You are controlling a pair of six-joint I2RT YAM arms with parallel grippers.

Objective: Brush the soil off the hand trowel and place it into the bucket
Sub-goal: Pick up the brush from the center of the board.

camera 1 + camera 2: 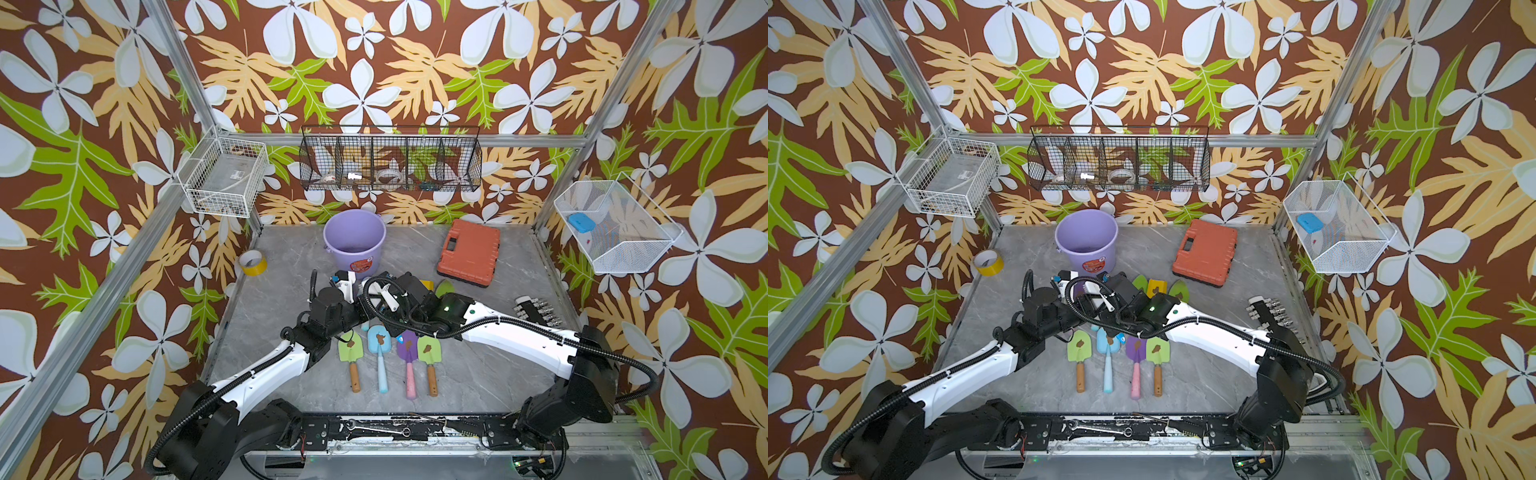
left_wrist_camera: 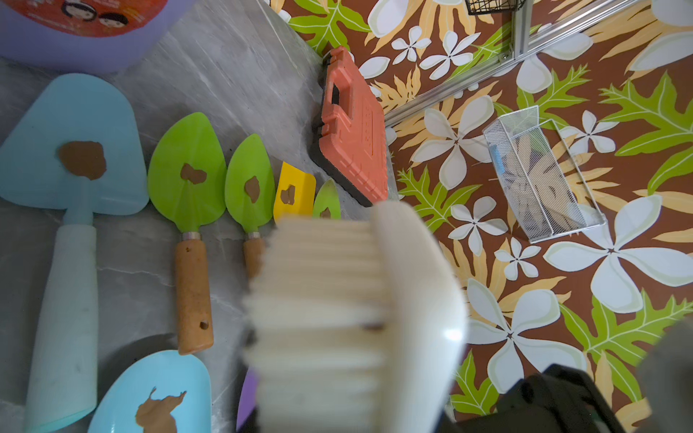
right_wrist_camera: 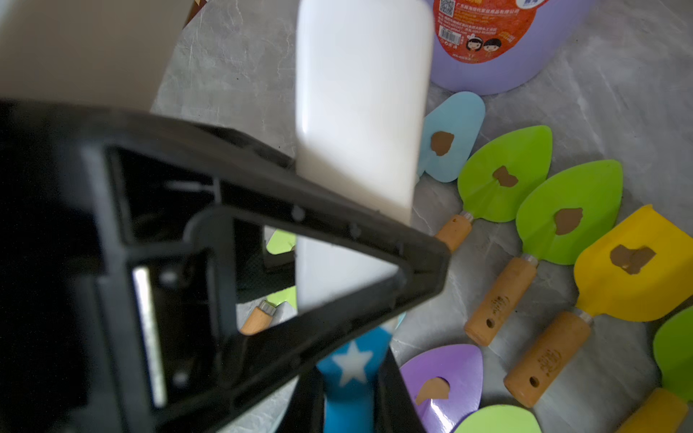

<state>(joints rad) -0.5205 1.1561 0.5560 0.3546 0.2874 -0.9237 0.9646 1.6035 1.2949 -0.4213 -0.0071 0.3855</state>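
My right gripper (image 3: 350, 390) is shut on the blue, star-marked handle (image 3: 352, 371) of a white brush; part of it is hidden behind the other gripper's finger. My left gripper (image 1: 353, 286) is closing on the same brush (image 2: 330, 300), held in front of the bucket. The brush (image 1: 384, 293) shows between the two wrists in both top views. The lilac bucket (image 1: 340, 259) stands upright at the back of the table. Brown soil clumps (image 3: 568, 221) sit on the blades of the trowels lying around.
Several trowels (image 1: 388, 349) lie in a row near the front, and more (image 2: 187, 172) lie behind the grippers. An orange tool case (image 1: 469, 253) sits at the back right, a yellow tape roll (image 1: 252, 262) at the left, a socket rack (image 1: 536, 311) at the right.
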